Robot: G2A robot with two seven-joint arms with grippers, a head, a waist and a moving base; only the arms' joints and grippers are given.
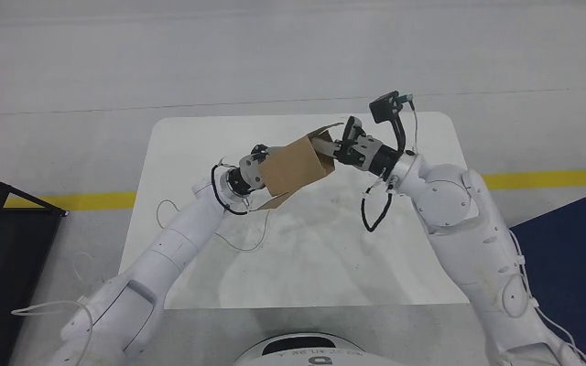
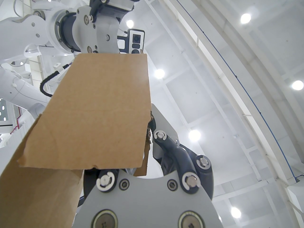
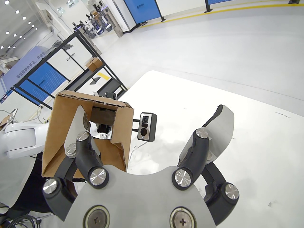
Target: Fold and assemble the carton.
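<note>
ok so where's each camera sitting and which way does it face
Top view: above the arms, facing down at the table; both arms show, the carton between them.
Left wrist view: on the left wrist, facing up at the ceiling; left end effector holds the carton, right end effector beyond.
Right wrist view: on the right wrist, facing across the table toward the floor; its open end effector shows, one finger inside the carton.
Shared: all see the carton; each wrist view catches the other wrist's camera.

- carton [image 1: 295,169] is hanging mid-air, blocking the gap between arms
- right gripper [image 1: 335,148] finger [image 3: 76,124] is plugging its open end
- room is showing underneath, over the table [image 1: 366,265]
</note>
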